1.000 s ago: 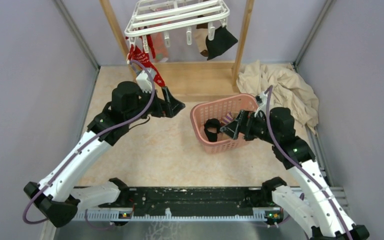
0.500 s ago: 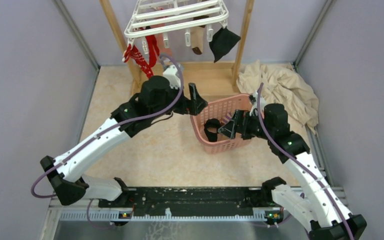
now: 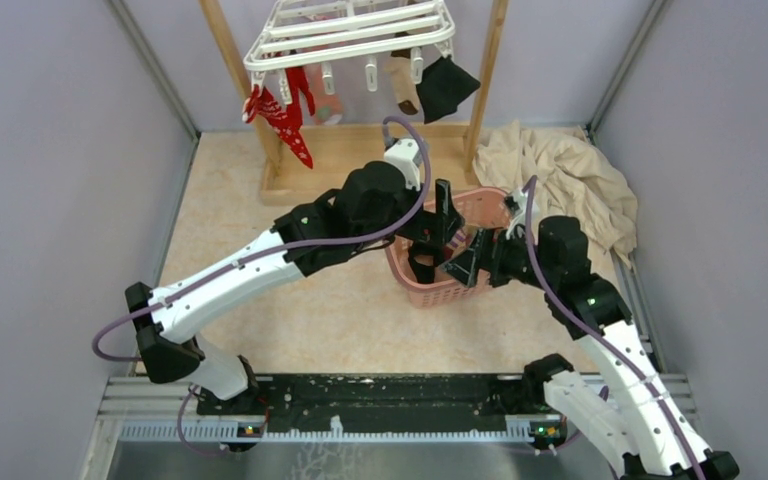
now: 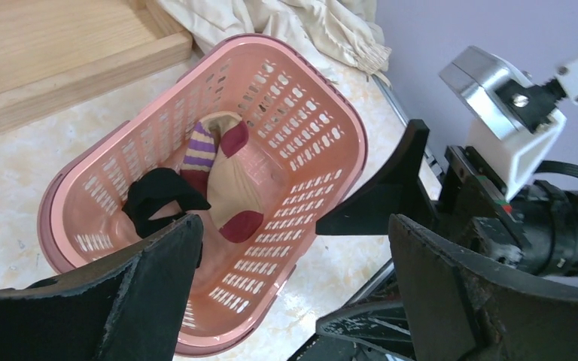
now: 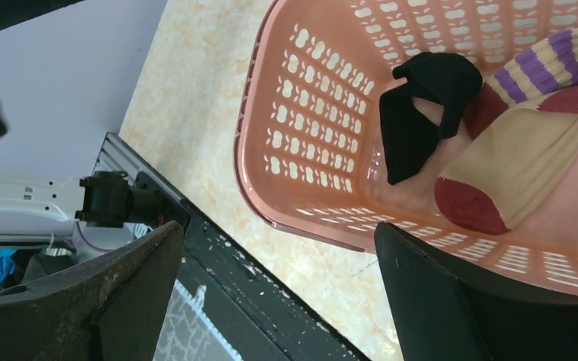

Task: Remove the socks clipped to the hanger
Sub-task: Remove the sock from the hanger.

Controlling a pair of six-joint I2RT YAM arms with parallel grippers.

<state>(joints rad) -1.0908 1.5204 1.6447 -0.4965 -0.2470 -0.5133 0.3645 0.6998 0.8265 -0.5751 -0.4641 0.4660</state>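
Note:
The white hanger [image 3: 350,35] hangs at the top of the overhead view. Clipped to it are a red patterned sock [image 3: 282,118], a pink one [image 3: 325,100], a brown one [image 3: 403,82] and a black one [image 3: 447,85]. My left gripper [image 3: 440,225] [image 4: 293,286] is open and empty over the pink basket [image 3: 430,295] [image 4: 301,128]. My right gripper [image 3: 470,262] [image 5: 278,278] is open and empty at the basket's near right side. In the basket lie a black sock [image 4: 162,197] [image 5: 421,105] and a maroon-and-beige striped sock [image 4: 222,177] [image 5: 519,165].
Wooden posts [image 3: 228,50] [image 3: 488,60] and a wooden base [image 3: 360,150] carry the hanger. A crumpled beige cloth [image 3: 560,180] lies at the back right. Grey walls close both sides. A black rail [image 3: 380,395] runs along the near edge.
My left arm swung right from under the hanger's red sock to over the basket, jaws open throughout. The hanger and its socks swayed slightly. The right arm barely moved.

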